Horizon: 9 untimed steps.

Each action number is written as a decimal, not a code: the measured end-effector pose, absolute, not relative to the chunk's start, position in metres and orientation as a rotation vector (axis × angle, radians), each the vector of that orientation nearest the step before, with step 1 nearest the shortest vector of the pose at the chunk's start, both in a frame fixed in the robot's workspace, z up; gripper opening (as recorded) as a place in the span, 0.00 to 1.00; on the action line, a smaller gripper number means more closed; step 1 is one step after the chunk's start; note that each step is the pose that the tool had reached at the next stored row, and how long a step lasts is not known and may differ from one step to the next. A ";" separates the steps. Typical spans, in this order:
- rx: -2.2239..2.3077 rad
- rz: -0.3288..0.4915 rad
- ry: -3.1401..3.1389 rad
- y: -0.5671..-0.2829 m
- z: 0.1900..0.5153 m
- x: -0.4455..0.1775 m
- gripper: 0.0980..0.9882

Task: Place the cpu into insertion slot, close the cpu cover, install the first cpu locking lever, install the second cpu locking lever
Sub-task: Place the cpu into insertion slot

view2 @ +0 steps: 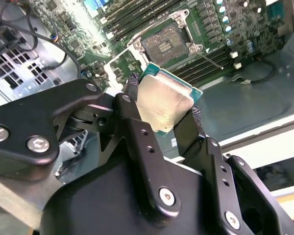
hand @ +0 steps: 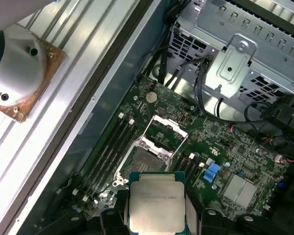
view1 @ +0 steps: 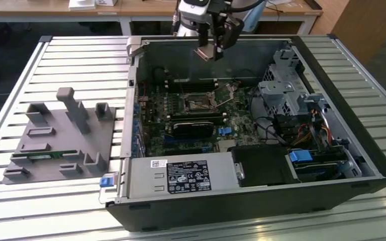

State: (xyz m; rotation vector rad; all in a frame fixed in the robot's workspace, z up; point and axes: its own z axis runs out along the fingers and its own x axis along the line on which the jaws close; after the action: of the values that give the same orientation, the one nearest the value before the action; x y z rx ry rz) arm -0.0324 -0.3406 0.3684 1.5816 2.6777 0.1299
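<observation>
the cpu, a flat square chip with a dull silver top and green edge, was pinched by its sides in the black-fingered gripper, tilted in the air above the insertion slot. the slot's dark square centre lay bare; the thin silvery cpu cover stood hinged open beside it. the arm reached down into the open black computer case.

Exterior view high, wrist views close (slot)
</observation>
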 end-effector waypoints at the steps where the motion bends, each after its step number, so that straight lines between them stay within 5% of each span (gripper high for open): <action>1: 1.597 0.130 2.668 -0.341 0.368 -0.032 0.50; 9: 1.660 0.128 2.627 -0.341 0.367 -0.032 0.50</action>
State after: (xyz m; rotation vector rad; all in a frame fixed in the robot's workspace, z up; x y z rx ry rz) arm -0.0324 -0.3406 0.3669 1.6605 2.6266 0.1283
